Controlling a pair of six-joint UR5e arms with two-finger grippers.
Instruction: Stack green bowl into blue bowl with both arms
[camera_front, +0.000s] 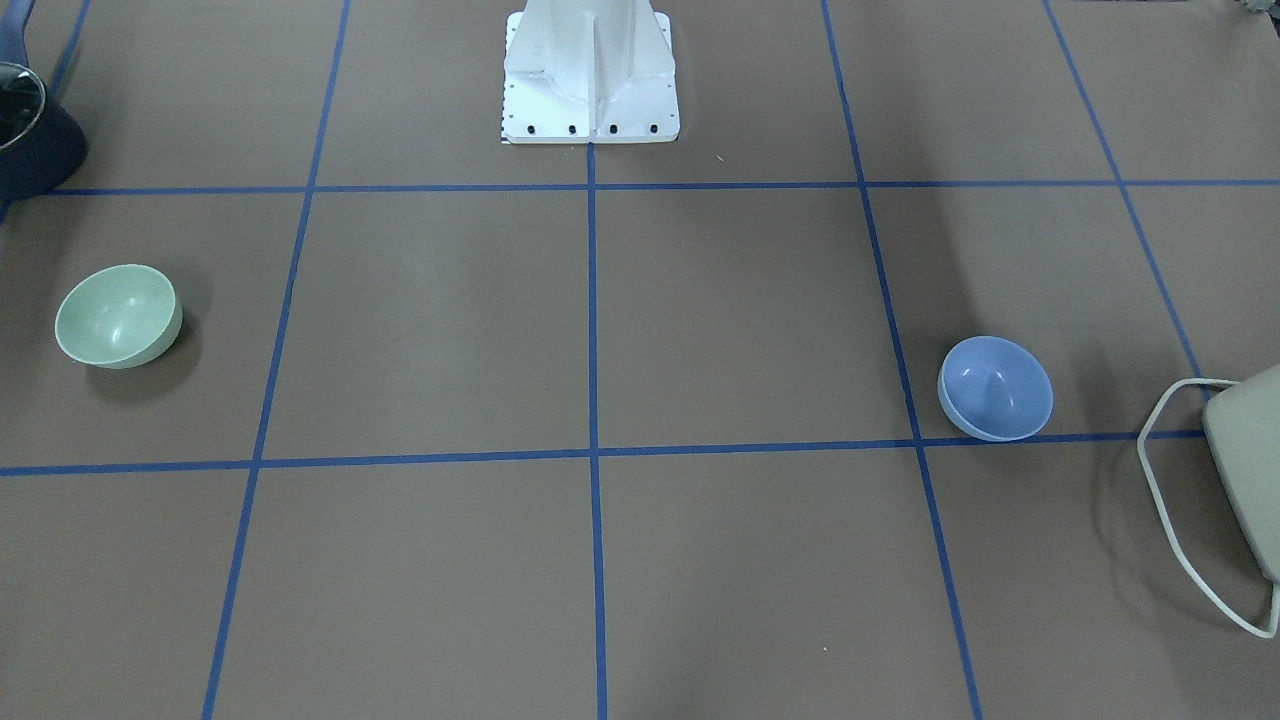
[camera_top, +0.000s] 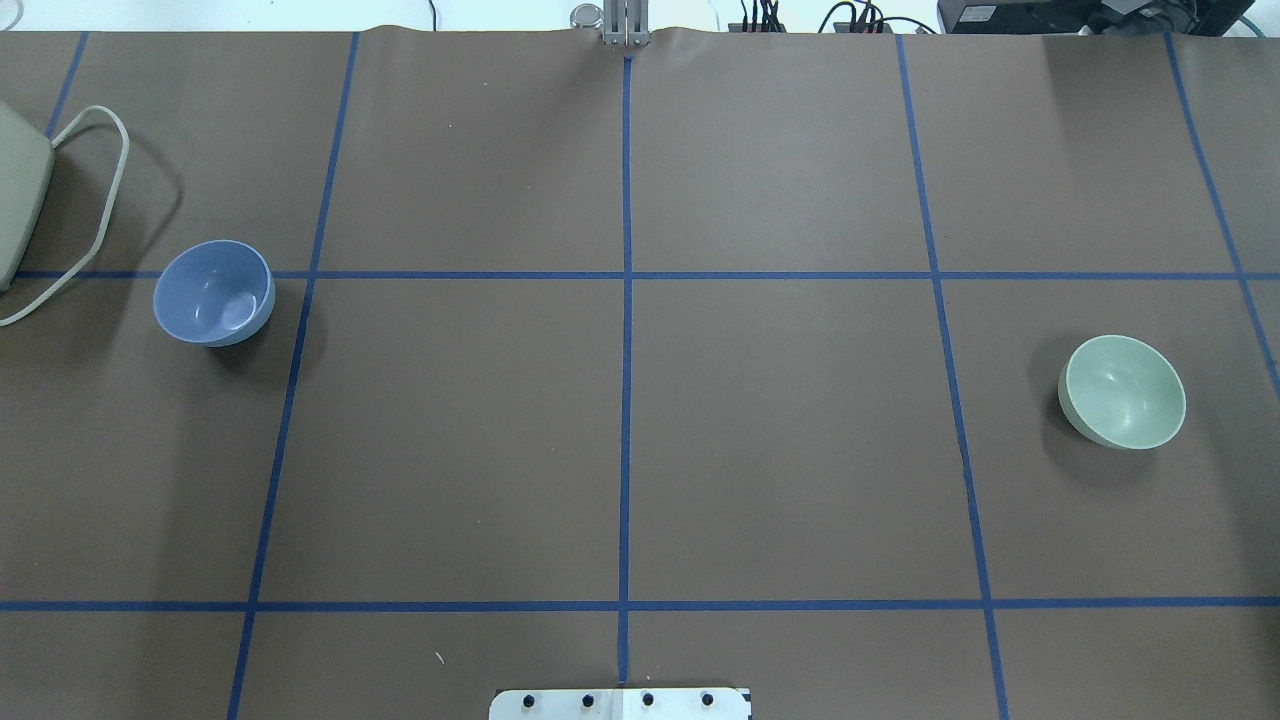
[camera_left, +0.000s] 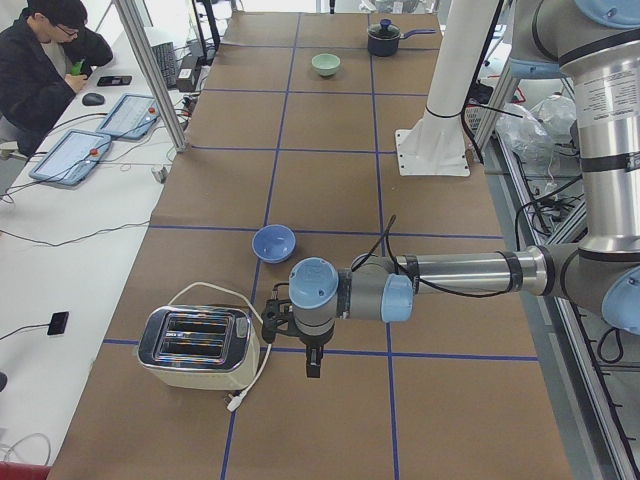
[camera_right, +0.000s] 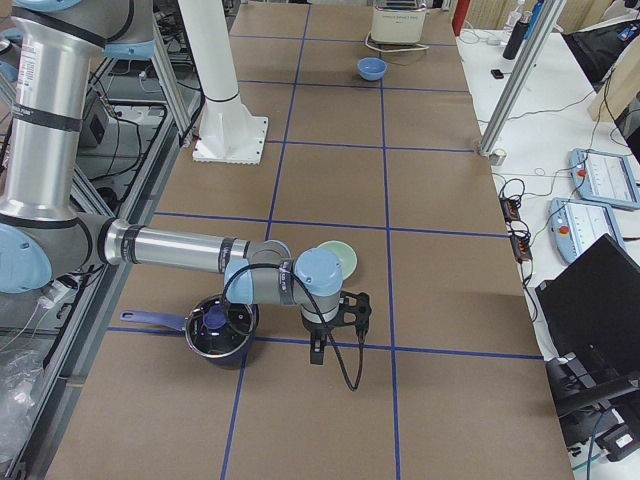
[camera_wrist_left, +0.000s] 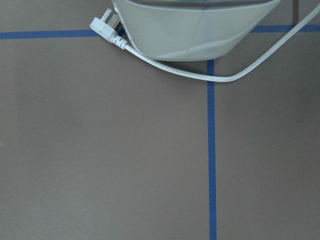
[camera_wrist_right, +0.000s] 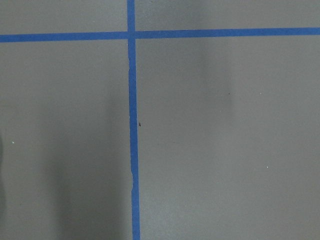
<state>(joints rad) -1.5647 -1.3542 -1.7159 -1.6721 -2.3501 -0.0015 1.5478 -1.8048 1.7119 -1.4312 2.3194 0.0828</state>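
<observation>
The pale green bowl (camera_front: 118, 315) sits upright on the brown table, on the robot's right (camera_top: 1122, 391). The periwinkle blue bowl (camera_front: 995, 387) sits upright on the robot's left (camera_top: 213, 292). Both are empty and far apart. The left gripper (camera_left: 312, 366) shows only in the exterior left view, hanging above the table near the blue bowl (camera_left: 273, 243); I cannot tell if it is open. The right gripper (camera_right: 318, 352) shows only in the exterior right view, beside the green bowl (camera_right: 343, 256); I cannot tell if it is open. Neither wrist view shows fingers or a bowl.
A cream toaster (camera_left: 195, 345) with a white cord and plug (camera_wrist_left: 102, 24) stands past the blue bowl at the table's left end. A dark lidded pot (camera_right: 220, 330) stands near the green bowl. The white pedestal (camera_front: 590, 70) is at the robot's side. A person sits at a side desk (camera_left: 45, 60).
</observation>
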